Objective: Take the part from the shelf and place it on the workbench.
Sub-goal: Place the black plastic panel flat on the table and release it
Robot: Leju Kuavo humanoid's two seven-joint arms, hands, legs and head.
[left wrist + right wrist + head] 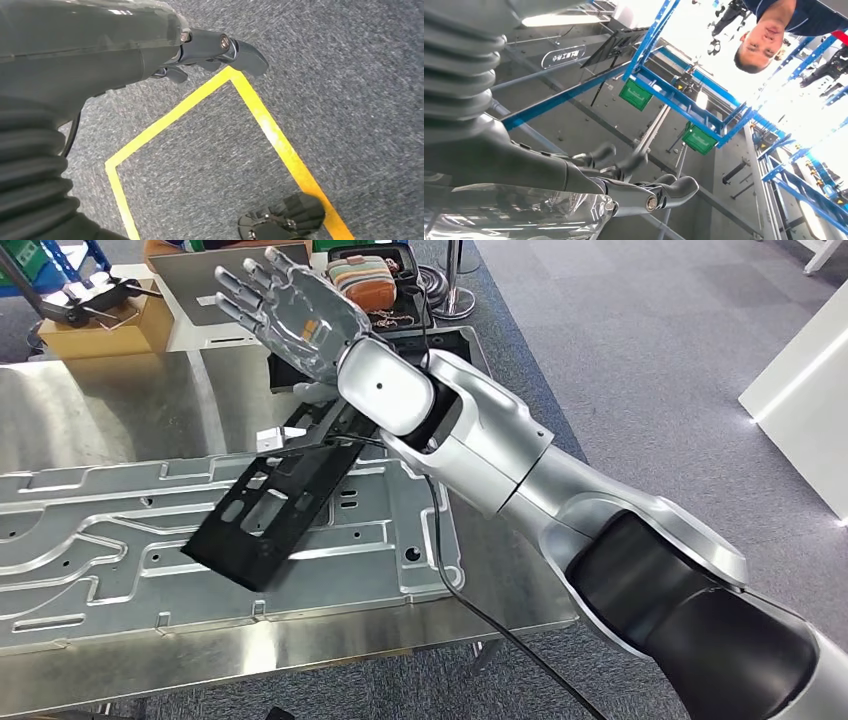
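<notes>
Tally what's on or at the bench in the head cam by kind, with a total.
Black part: 1
Machined metal plate: 1
Cardboard box: 1
Striped pouch: 1
Robot hand, the right hand raised with fingers spread, holding nothing: 1
Total: 5

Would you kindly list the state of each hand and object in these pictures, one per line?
right hand: raised above the workbench, fingers spread, holding nothing
left hand: hanging over the carpet, fingers slightly curled, holding nothing
black part: released, tilted, still coming down onto the metal plate
metal plate: lying flat on the workbench
workbench: carrying the plate
cardboard box: open, items inside
</notes>
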